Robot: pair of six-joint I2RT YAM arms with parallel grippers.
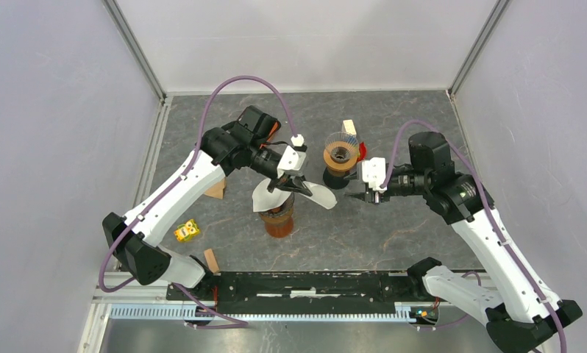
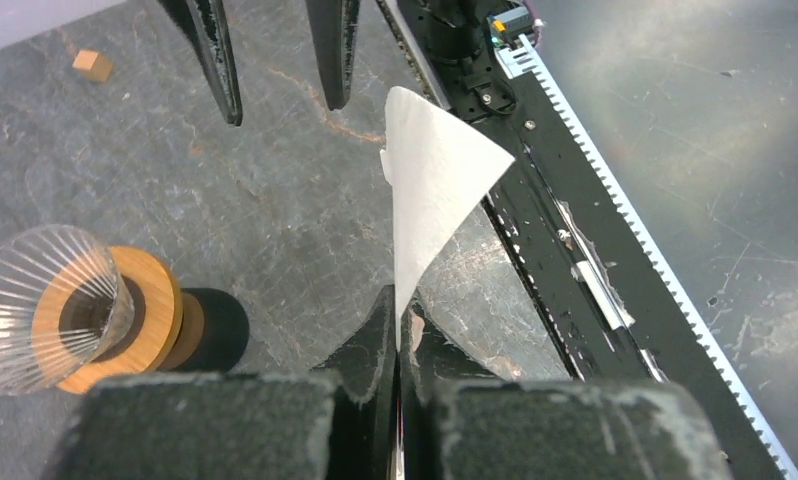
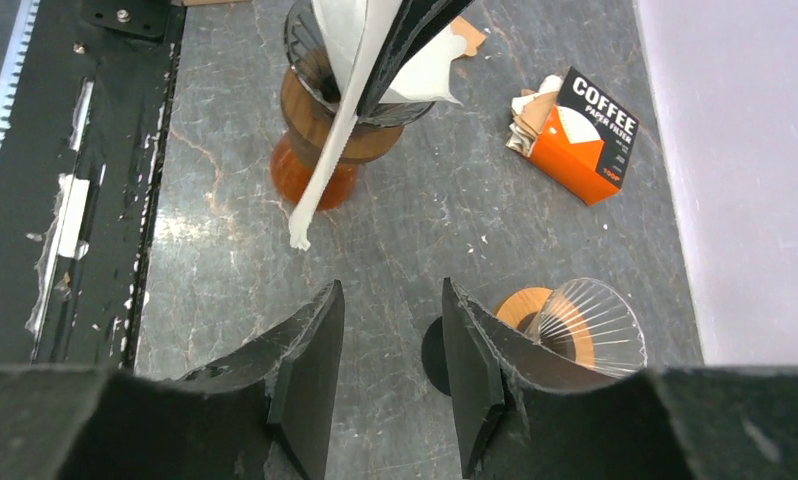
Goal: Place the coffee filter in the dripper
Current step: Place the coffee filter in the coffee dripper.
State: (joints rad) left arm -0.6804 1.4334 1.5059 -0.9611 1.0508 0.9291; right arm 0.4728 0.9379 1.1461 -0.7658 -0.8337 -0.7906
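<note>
My left gripper is shut on the tip of a white folded coffee filter. The filter hangs in the air and shows edge-on in the right wrist view. The dripper is a ribbed glass cone on a wooden collar, standing upright with no paper in it, just right of the filter. My right gripper is open beside the dripper, facing the filter, with nothing between its fingers.
An amber vessel with white paper at its mouth stands under the left gripper. An orange coffee-filter box lies to the left of the dripper. A yellow object and wooden blocks lie to the left. A black rail lines the near edge.
</note>
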